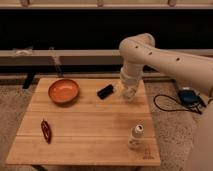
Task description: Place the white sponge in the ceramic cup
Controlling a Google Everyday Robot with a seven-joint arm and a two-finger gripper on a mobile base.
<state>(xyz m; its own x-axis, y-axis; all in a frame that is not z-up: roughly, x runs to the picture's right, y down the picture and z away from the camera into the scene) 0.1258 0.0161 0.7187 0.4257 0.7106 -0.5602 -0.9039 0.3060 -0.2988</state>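
Arm: I am watching the white arm (165, 57) reaching in from the right, bending at a rounded elbow and dropping straight down over the far right part of the table.
Gripper: the gripper (129, 91) is hanging at the arm's lower end, well above the rear right area of the wooden table (90, 130).
Gripper state: it is narrow, but I cannot tell whether it is holding something; its end is reading as one pale lump from here.
White sponge: I am not making out the white sponge as a separate shape. If it is in view, it is merging with the pale end of the gripper.
Ceramic cup: I am not seeing the ceramic cup apart from the gripper either; the arm's lower end is covering that patch of table.
Black object: a small dark block (105, 91) is lying tilted just left of the gripper, near it but apart.
Orange bowl: the orange bowl (63, 91) is sitting at the rear left, well apart from the gripper.
Red item: a small dark red thing (46, 131) is lying near the front left edge.
Bottle: a small white bottle (136, 136) is standing upright near the front right corner.
Floor: a dark blue device (187, 95) with a black cable (167, 106) is lying to the right of the table.
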